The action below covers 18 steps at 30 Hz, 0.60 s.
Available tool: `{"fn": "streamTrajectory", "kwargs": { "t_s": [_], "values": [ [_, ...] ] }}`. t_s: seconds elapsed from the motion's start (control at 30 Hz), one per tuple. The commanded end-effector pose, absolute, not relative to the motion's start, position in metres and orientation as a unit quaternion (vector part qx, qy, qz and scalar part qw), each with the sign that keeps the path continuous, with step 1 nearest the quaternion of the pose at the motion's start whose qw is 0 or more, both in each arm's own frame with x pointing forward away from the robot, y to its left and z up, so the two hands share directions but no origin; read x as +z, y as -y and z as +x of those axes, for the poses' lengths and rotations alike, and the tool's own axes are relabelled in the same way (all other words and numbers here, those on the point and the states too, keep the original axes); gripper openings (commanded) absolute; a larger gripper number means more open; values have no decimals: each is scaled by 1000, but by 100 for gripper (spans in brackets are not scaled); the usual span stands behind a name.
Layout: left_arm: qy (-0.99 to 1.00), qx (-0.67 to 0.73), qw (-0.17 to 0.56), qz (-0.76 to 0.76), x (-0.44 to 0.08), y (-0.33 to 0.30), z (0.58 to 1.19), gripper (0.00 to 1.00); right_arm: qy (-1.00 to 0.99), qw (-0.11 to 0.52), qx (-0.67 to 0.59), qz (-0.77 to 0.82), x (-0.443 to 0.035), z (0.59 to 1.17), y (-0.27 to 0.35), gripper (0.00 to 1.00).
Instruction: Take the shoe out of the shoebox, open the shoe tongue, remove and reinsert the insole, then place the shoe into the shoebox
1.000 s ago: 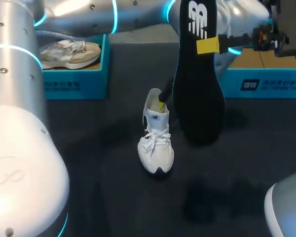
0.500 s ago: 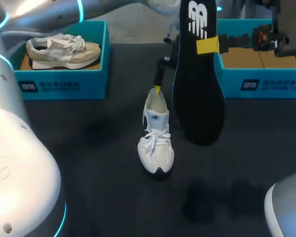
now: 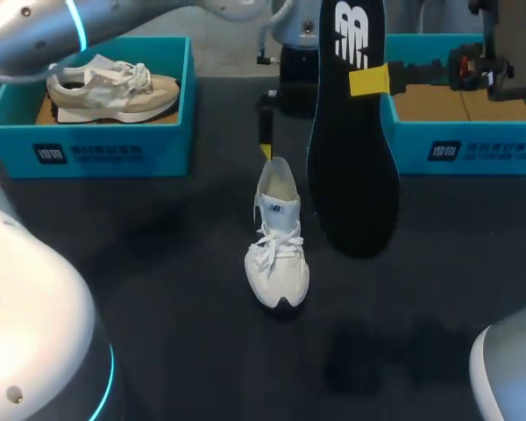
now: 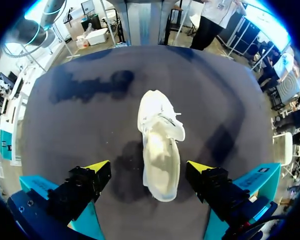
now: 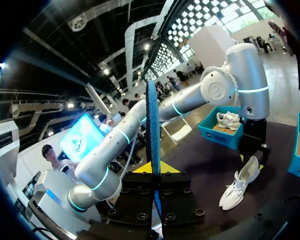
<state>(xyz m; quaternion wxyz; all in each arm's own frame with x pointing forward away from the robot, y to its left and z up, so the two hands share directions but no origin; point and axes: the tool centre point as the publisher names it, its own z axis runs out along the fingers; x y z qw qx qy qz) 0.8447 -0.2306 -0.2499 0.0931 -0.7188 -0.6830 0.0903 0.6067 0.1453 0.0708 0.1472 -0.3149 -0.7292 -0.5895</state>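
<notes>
Head view: right end effector (image 3: 368, 79) pinches the long black foam insole (image 3: 351, 158) upright in the air, likely staged for reinsertion, while left end effector (image 4: 149, 167), jaws spread, hangs over the white lace-up sneaker (image 3: 278, 241) on the dark bench (image 3: 158, 289).

The left arm (image 3: 35, 22) comes in from 11 o'clock. Its left gripper (image 4: 149, 170) hangs at 12 o'clock, fingers wide apart. The right gripper (image 3: 368, 79), at 1 o'clock, clamps the black insole (image 3: 351, 167).

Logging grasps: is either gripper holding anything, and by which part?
The right gripper pinches the black insole on its narrower upper part, wide end hanging down. The left gripper is open above the white shoe, holding nothing.
</notes>
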Motion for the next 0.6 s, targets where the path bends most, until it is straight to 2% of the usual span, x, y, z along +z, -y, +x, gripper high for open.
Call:
{"fn": "streamTrajectory", "kwargs": {
  "t_s": [0.03, 0.6],
  "values": [
    [688, 138, 43, -711, -252, 226, 842, 100, 731, 148, -587, -316, 73, 610, -149, 0],
    [691, 155, 32, -705, -245, 230, 844, 100, 731, 150, -587, -315, 73, 612, -148, 0]
  ]
}}
